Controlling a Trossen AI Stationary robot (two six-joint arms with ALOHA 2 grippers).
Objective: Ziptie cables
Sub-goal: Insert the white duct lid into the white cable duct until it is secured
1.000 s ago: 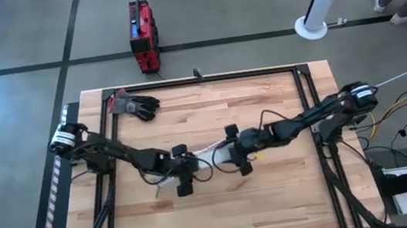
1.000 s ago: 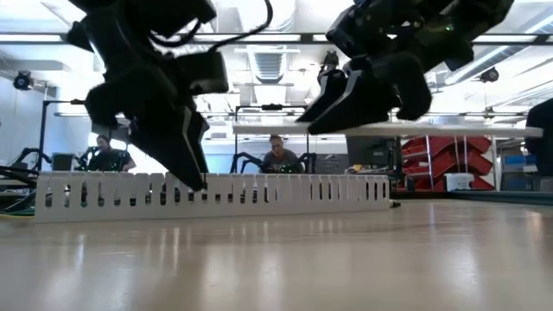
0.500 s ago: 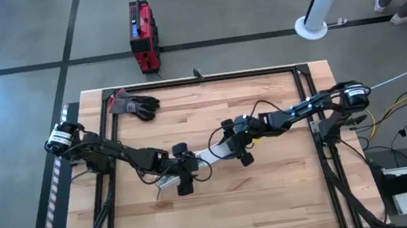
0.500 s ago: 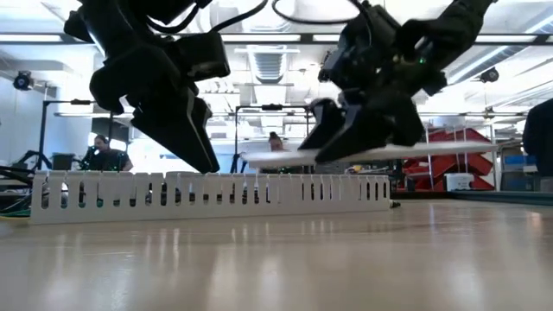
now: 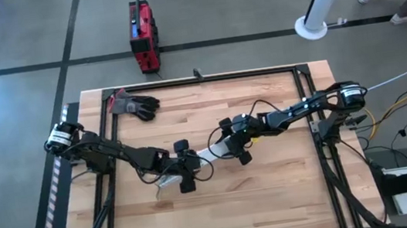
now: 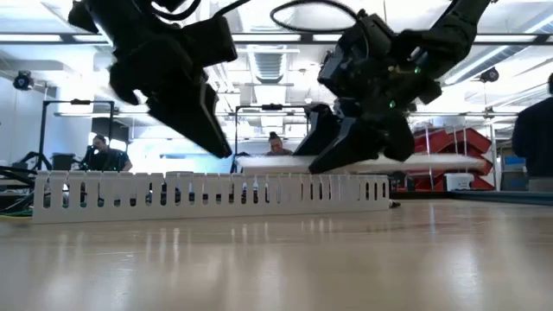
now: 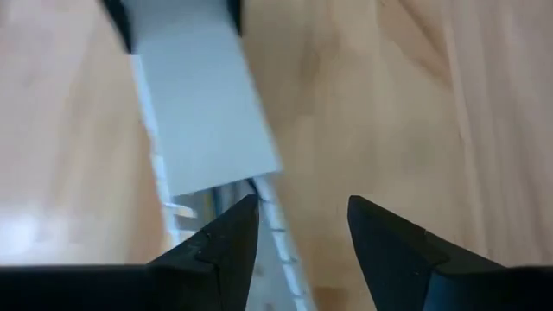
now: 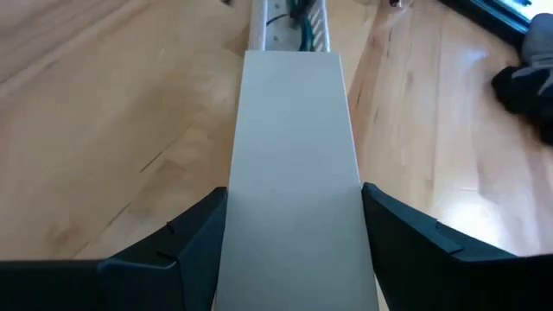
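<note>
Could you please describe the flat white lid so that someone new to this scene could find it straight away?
Start at the middle of the wooden table, where the two dark arms meet. The right gripper holds a flat white lid above the slotted white channel. The channel has comb-like slits and stands on the table; the lid is a smooth, plain strip held in the air.
</note>
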